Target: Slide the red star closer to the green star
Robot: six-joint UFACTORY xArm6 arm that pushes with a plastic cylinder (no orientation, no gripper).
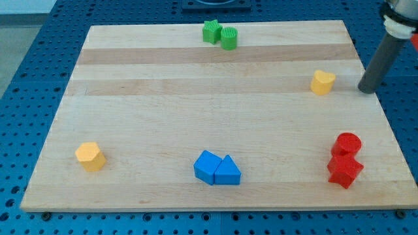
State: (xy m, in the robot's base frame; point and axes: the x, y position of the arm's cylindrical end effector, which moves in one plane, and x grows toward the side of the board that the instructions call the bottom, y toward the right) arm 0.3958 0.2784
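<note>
My tip (369, 89), the lower end of a straight dark rod, sits at the right edge of the pale wooden board (196, 98), toward its far right corner. It is a bare rod with no jaws, so it holds nothing and touches no block. The nearest block is the yellow heart-like block (322, 82), just to the view's left of my tip and clear of it.

The red star block (344, 170) lies near the board's bottom right corner, well below my tip. The red cylinder (347, 143) stands right above it, touching or almost touching it.

The green star block (210, 31) sits at the board's top edge, near the middle, with the green cylinder (228, 38) touching it on the view's right. The two stars are well apart, across most of the board.

Near the bottom edge, at the middle, a blue cube (208, 166) and a blue triangular block (228, 172) rest side by side, touching. A yellow-orange hexagonal block (89, 156) stands alone near the bottom left corner.
</note>
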